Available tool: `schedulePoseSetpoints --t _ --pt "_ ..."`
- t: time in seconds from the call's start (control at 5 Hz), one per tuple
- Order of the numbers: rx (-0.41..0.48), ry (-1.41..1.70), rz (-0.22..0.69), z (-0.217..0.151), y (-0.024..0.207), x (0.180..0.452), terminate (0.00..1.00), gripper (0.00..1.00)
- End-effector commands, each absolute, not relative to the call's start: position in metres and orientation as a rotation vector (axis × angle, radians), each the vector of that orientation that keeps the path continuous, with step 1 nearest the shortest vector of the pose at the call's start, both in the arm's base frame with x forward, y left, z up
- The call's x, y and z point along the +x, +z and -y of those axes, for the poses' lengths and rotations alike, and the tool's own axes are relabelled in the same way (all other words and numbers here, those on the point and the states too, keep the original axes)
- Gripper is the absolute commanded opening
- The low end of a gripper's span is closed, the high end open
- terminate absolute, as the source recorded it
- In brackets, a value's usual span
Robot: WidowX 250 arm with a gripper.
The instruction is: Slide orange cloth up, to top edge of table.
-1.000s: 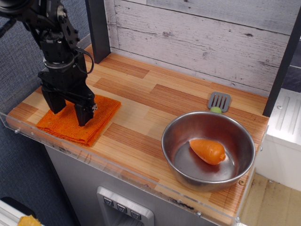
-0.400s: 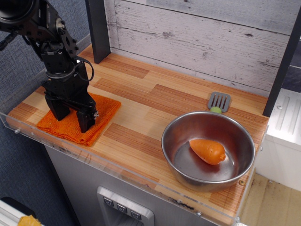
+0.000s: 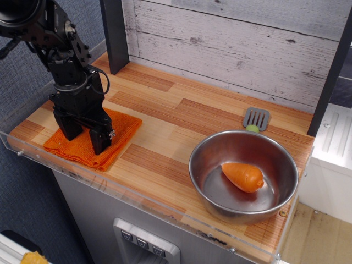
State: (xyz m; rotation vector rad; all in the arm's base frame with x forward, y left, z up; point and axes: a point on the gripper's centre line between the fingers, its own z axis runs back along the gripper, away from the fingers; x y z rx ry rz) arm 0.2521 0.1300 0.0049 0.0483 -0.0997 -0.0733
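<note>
The orange cloth [image 3: 122, 127] lies folded at the front left of the wood-plank table [image 3: 181, 118], close to the clear front rim. My black gripper [image 3: 82, 137] stands upright over the cloth with its two fingers spread. Both fingertips press down on the fabric. The arm hides the cloth's middle and back left part.
A steel bowl [image 3: 243, 175] with an orange carrot toy [image 3: 242, 176] in it sits at the front right. A small grey spatula [image 3: 256, 119] lies behind the bowl. A dark post [image 3: 114, 34] stands at the back left against the plank wall.
My gripper has come down a little and shifted slightly right over the cloth. The cloth's right edge has barely shifted. Bowl, carrot and spatula have not moved.
</note>
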Motion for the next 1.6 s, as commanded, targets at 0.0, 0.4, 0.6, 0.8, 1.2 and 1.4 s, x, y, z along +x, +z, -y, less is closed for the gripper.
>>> schedulePoseSetpoints --t 0.0,0.4,0.6,0.8,1.2,1.4 --pt "0.04 -0.124 0.119 -0.125 0.003 0.29 0.0 1.0" --pt "0.003 -0.091 0.165 -0.126 -0.003 0.341 0.0 1.0" --pt "-0.02 -0.087 0.185 -0.122 -0.006 0.368 0.0 1.0" --pt "-0.028 -0.093 0.2 -0.113 -0.006 0.391 0.0 1.0" --pt "-0.045 -0.112 0.225 -0.091 0.009 0.413 0.0 1.0" --pt "-0.019 -0.107 0.281 -0.085 0.053 0.423 0.0 1.0"
